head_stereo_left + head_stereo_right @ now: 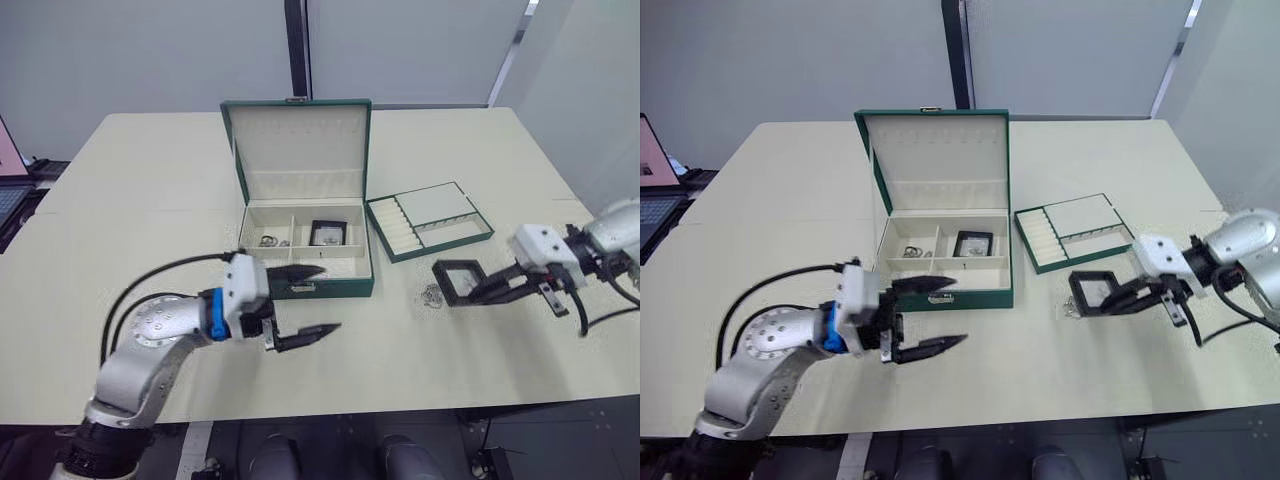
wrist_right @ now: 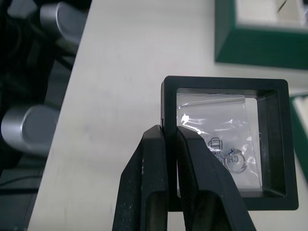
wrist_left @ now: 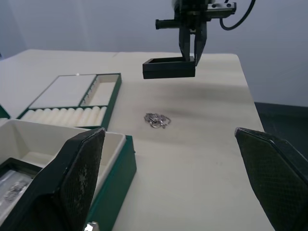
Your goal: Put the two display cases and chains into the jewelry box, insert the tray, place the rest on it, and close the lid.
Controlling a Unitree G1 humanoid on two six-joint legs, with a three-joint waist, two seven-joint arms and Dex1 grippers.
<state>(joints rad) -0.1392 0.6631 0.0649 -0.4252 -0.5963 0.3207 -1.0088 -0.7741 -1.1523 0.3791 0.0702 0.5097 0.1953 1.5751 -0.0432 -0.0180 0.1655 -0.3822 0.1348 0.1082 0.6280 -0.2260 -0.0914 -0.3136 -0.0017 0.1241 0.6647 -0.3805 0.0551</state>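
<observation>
The jewelry box stands open mid-table with its lid upright. One display case lies in its right compartment and a chain in its left one. My right gripper is shut on the edge of the second display case, holding it a little above the table, right of the box. Another chain lies on the table just beside and below that case. The tray rests right of the box. My left gripper hangs open and empty in front of the box.
A laptop sits off the table's far left edge. Bare tabletop stretches in front of the box and to its left.
</observation>
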